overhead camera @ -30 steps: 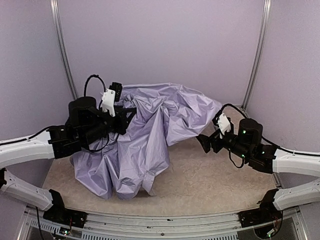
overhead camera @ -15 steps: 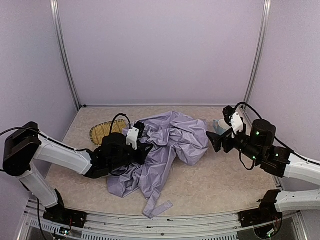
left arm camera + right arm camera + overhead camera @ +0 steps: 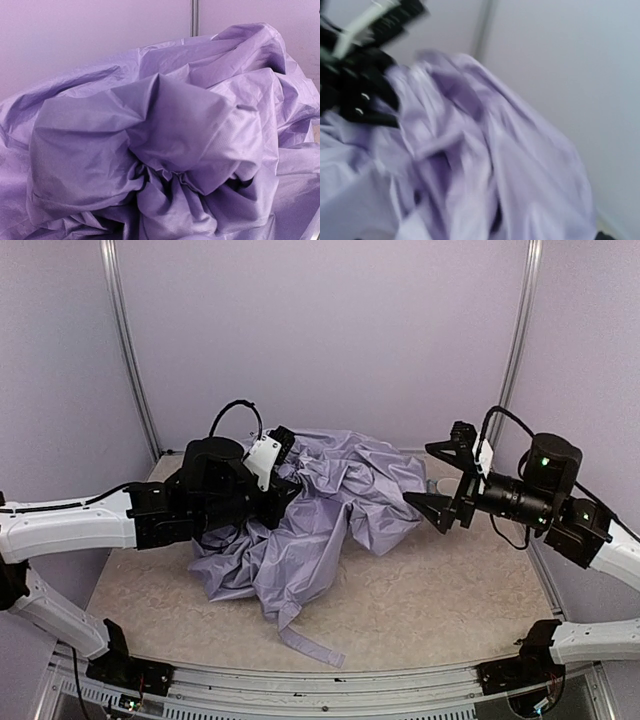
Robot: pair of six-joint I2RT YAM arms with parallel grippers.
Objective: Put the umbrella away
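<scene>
Lavender fabric: the umbrella (image 3: 345,490), a crumpled heap at frame centre; shaft and handle hidden.
Left gripper (image 3: 285,472): buried in the folds, jaws nearly closed, most likely pinching the fabric.
Right gripper (image 3: 438,478): jaws wide apart, just right of the heap.
Right wrist view: blurred.

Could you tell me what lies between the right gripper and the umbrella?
Nothing: the top view shows the open right gripper right beside the edge of the umbrella.
</scene>
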